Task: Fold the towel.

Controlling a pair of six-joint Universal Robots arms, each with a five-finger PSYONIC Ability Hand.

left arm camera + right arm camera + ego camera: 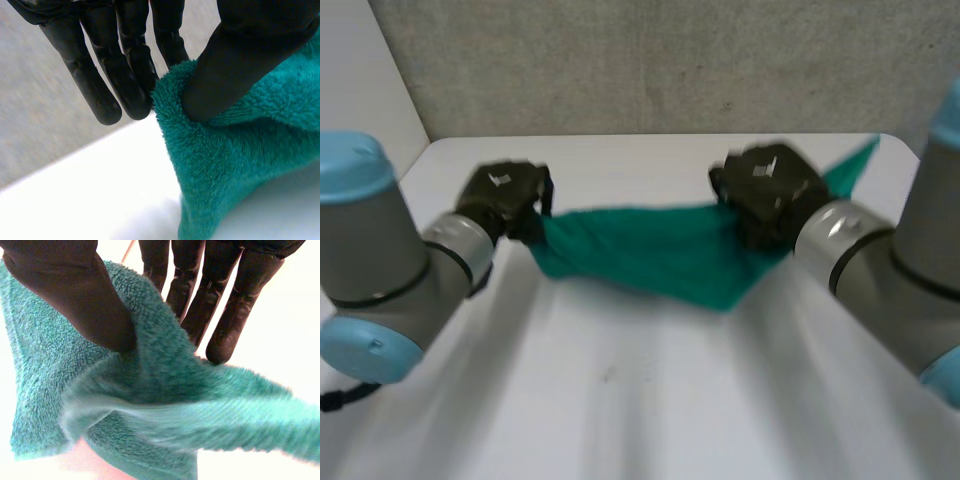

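Note:
A teal towel (660, 250) hangs stretched between my two hands above the white table (640, 400), sagging to a point in the middle. My left hand (505, 200) pinches its left corner; in the left wrist view the thumb (220, 75) presses the towel (240, 165) against the fingers (125, 75). My right hand (770, 195) holds the towel's right part, and a free corner sticks out behind it toward the far right. Seen from the right wrist, the thumb (85, 300) clamps the towel (150, 405) against the fingers (220, 305).
A grey wall (650, 60) rises behind the table's far edge. Bare white tabletop lies in front of the hanging towel, between my two arms.

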